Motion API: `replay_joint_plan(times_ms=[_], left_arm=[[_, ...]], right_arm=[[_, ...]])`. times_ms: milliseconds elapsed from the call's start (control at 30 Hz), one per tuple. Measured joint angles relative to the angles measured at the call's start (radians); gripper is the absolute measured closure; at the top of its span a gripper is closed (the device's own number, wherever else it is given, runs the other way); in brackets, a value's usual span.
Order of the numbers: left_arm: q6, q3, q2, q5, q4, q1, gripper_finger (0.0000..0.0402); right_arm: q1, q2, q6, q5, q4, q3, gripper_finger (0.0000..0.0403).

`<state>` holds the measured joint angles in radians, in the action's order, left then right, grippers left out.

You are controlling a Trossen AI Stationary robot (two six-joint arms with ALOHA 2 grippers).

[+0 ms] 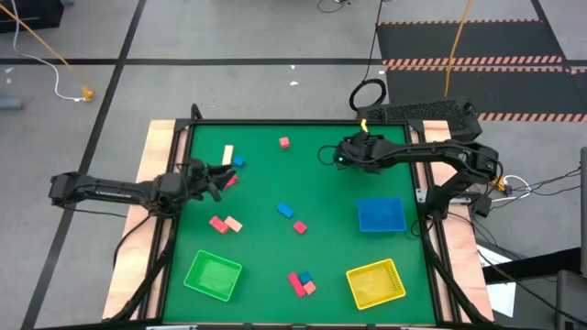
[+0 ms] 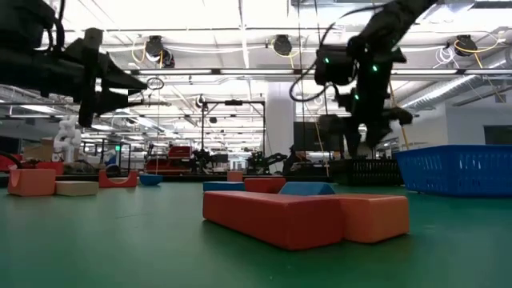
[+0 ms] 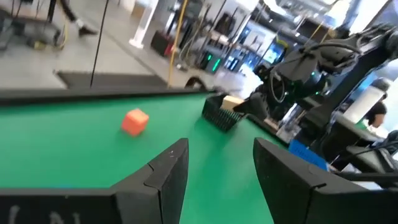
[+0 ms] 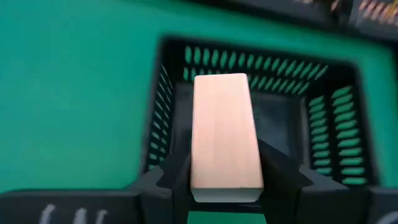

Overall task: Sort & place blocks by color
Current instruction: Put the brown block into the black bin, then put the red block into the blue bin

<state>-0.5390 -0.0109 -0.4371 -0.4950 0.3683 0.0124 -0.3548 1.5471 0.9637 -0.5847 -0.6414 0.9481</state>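
My right gripper hangs over the black mesh basket near the table's far edge, shut on a cream bar. My left gripper hovers open at the table's left, fingers apart with nothing between them, next to a red block. A cream bar, a blue cube and a red cube lie flat on the green mat. Other blocks lie in small groups: red and tan, blue, red, and red, blue and pink. My right gripper pinches the cream bar between its two fingers at the bar's near end, coming from above. The bar runs on forward past the fingertips, along them. It is lifted clear, above the basket's open top.
A green tray sits at the near left, a yellow tray at the near right, and a blue tray on the right. The mat's middle has open room between the block groups. Wooden borders frame the mat.
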Motion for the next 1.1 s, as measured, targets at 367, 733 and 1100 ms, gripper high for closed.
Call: replay_joint_plan(times_ms=[367,733,1100], left_arm=[[0.03,0.0,-0.159,0.068,-0.073,-0.001,0.022],[0.215,-0.16,-0.173,0.123,-0.409,-0.002,0.022],[0.038,-0.264,-0.194,0.026,-0.909,-0.002,0.022]], right_arm=[[-0.007,0.0,-0.084,0.011,0.121,-0.072,0.0197],[-0.013,-0.065,-0.151,0.011,0.174,-0.072,0.0158],[0.014,-0.268,-0.309,0.01,0.345,-0.072,0.0156]])
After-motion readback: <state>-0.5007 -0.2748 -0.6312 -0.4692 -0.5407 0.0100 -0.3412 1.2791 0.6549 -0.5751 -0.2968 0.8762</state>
